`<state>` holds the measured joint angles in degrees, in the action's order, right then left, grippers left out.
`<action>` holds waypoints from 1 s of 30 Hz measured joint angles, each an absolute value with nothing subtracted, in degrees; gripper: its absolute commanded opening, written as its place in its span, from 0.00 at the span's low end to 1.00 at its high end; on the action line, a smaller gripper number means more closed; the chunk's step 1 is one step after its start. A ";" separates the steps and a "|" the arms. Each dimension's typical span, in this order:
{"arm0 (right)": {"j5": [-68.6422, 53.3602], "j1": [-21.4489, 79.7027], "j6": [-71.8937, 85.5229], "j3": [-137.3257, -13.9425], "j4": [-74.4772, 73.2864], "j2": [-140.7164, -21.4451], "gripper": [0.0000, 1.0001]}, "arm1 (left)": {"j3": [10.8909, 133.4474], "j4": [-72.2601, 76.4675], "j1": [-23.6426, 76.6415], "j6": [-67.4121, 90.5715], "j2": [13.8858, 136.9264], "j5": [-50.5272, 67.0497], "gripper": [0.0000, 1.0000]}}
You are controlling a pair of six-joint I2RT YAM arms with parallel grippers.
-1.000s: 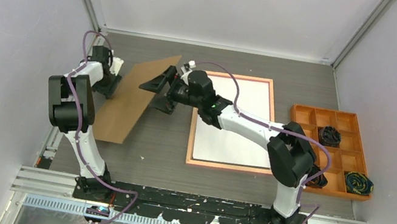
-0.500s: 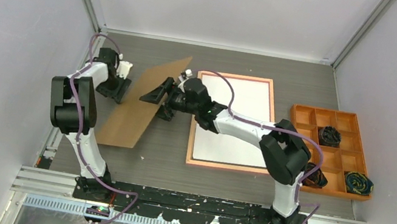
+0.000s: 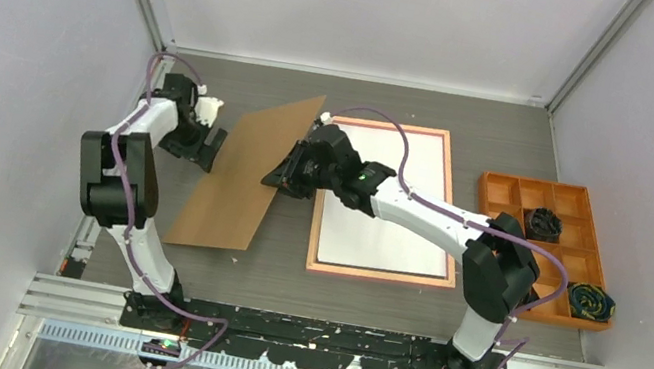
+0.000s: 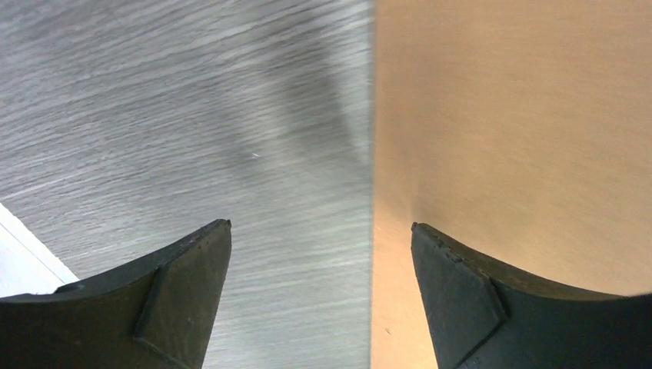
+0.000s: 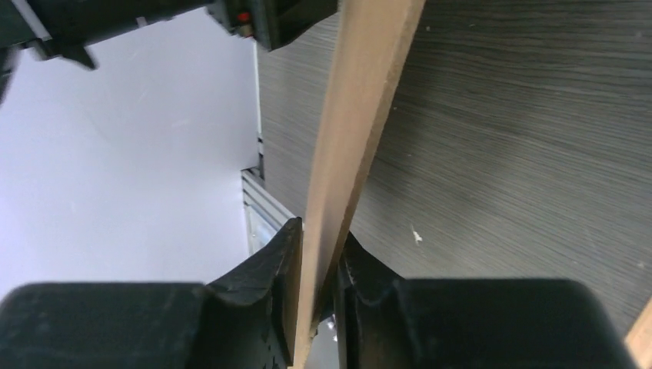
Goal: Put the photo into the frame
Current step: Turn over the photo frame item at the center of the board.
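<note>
The brown backing board (image 3: 243, 175) is tilted between the two arms. My right gripper (image 3: 282, 177) is shut on its right edge; in the right wrist view both pads press the thin board (image 5: 361, 100) at the gripper (image 5: 319, 231). My left gripper (image 3: 212, 149) stands open at the board's left edge, and its view shows that edge (image 4: 500, 115) between the spread fingers of the gripper (image 4: 319, 224). The frame (image 3: 373, 274) lies flat right of centre. A white sheet (image 3: 394, 242) fills it, by its look the photo lying face down.
An orange compartment tray (image 3: 537, 182) sits at the right edge and holds dark coiled items (image 3: 545, 223). The right arm reaches across the frame's upper left corner. Grey walls close in on the left, back and right.
The left gripper has opened and let go of the board's left edge. The right gripper has shut on the board's right edge. The board has shifted to the right.
</note>
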<state>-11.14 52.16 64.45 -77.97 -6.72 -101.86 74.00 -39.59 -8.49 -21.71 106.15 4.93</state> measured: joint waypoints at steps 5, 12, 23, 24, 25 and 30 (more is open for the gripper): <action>-9.91 51.09 63.05 -81.91 -13.69 -102.32 0.04 | 75.07 -43.86 -7.90 -24.73 97.27 17.43 0.94; -11.51 44.40 66.13 -92.05 -18.87 -107.07 0.01 | 76.38 -48.21 -7.33 -34.46 73.23 40.10 1.00; -11.33 38.54 81.56 -97.58 -19.99 -111.26 0.01 | 74.13 -58.08 2.37 -50.92 59.99 42.59 1.00; -11.44 38.85 82.94 -97.58 -19.92 -111.26 0.01 | 73.52 -58.28 2.63 -51.72 59.46 41.82 1.00; -11.55 39.11 84.03 -97.58 -19.81 -111.26 0.01 | 72.93 -58.24 2.94 -52.29 58.83 40.91 1.00; -12.12 40.66 88.60 -97.23 -18.33 -111.13 0.01 | 71.22 -56.75 6.24 -55.88 55.75 35.53 0.98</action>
<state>-12.12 40.66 88.60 -97.23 -18.33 -111.13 71.22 -56.75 6.24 -55.88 55.75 35.53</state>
